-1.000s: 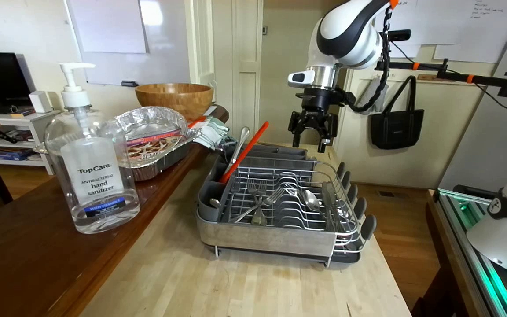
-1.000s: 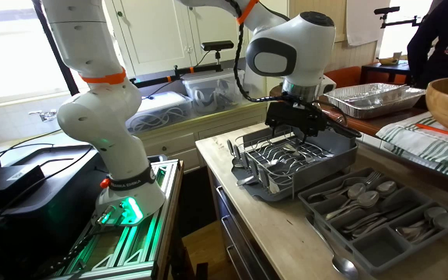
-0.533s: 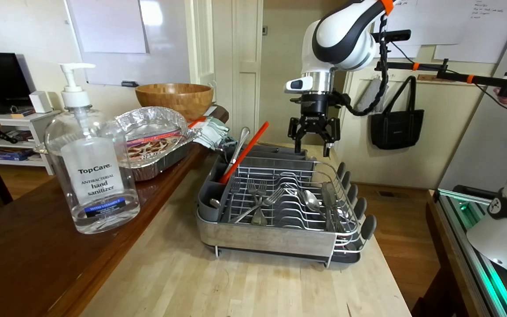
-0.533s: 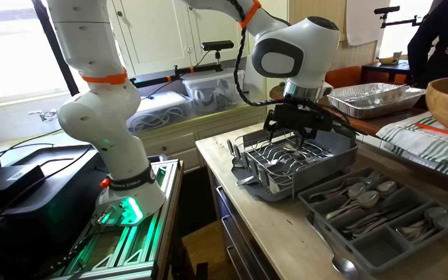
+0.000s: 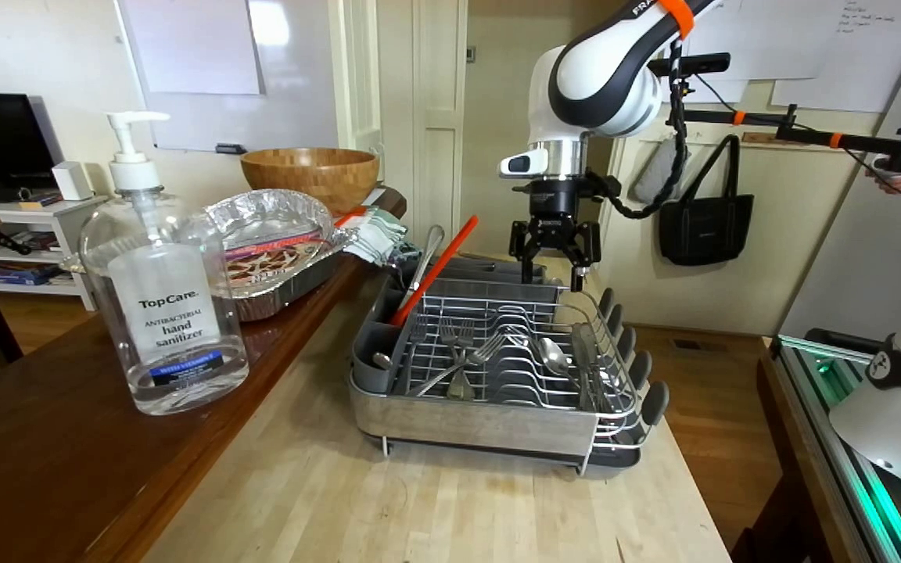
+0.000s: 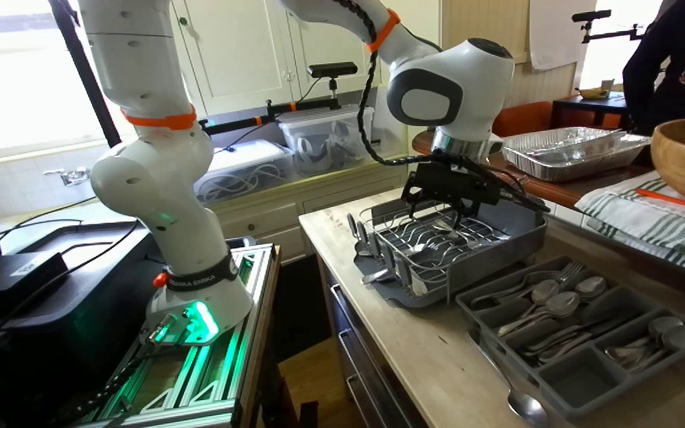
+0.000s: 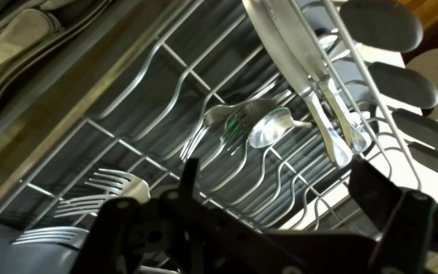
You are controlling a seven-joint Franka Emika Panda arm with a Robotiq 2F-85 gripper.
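Right, the counter (image 5: pixel 419 516) first, pale wood, with a dark ledge (image 5: pixel 52 469) running alongside. Over it reaches the arm (image 6: pixel 452 95), white, its wrist bent so that it aims down. Below the wrist sits the rack (image 5: pixel 474 426), steel and grey, on the counter. Just beside that comes the tray (image 6: pixel 583 380), its compartments stocked with silverware (image 6: pixel 562 303). Up on the ledge, the wooden bowl (image 5: pixel 310 180) shows in both exterior views, and the bottle (image 5: pixel 173 328) of sanitizer stands upright there in an exterior view.

Here's the gripper (image 5: pixel 552 283), hanging over the rack with its jaws spread wide, fully released; just how high above, I can't tell. A red handle (image 5: pixel 436 270) leans out of the rack's side. Down in the rack, two knives (image 7: pixel 281 49) lie side by side, close to an edge. Then the forks (image 7: pixel 137 188): in the wrist view three have tines pointing much the same way, and two more lie just beside the spoon (image 7: pixel 270 127). That spoon rests in the rack as well, its shiny head appearing just beyond the gap between the jaws, its handle running toward the knives.
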